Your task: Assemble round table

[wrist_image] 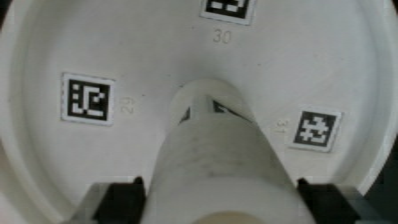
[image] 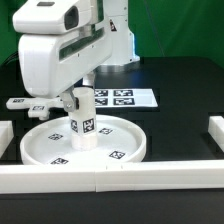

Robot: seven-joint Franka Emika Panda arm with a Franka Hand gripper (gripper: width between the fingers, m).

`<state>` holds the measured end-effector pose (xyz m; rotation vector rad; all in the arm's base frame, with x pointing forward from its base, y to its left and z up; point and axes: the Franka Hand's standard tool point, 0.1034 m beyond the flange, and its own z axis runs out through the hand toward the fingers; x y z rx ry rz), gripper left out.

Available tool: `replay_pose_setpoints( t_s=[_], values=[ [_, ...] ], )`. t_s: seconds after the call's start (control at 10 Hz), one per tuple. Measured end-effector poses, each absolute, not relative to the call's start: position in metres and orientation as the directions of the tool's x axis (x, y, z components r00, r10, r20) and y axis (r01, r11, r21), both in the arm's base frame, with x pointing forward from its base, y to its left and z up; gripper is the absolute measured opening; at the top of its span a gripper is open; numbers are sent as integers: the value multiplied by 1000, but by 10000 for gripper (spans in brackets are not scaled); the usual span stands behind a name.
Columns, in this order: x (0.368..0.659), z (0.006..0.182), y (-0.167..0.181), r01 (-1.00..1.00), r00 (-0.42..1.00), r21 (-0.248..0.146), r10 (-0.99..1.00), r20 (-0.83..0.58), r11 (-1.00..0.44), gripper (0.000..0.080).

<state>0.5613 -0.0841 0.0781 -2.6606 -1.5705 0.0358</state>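
Watching from my remote console, I am looking across the front border rail (image: 110, 178) at the round table's disc (image: 40, 148), which is lying flat on the black table (image: 185, 110) just behind the rail. The cylinder leg (image: 84, 125) is standing upright at the disc's centre, though I cannot tell whether it is seated in the hub. The gripper (image: 82, 100) is grasping the leg near its top. In the wrist view its fingers (wrist_image: 125, 200) are pressing against the leg's two sides. Farther back, toward the exterior view's left, the small base piece (image: 18, 103) is lying apart from the disc, and the marker board (image: 120, 98) is lying beyond it all — flat, tags facing up.
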Motion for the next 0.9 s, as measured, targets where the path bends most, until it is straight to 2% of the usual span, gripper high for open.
replay_pose_setpoints(
  t_s=[0.2,0.5,0.6,0.9],
  values=[
    [561,78,-83,715,698,-63,716,0,-696,406],
    [562,78,-79,439,898,-69,440,-14,-896,406],
    [561,78,-74,306,951,-78,308,-18,-949,406],
    [562,78,-70,125,992,-78,127,-26,-989,406]
  ],
)
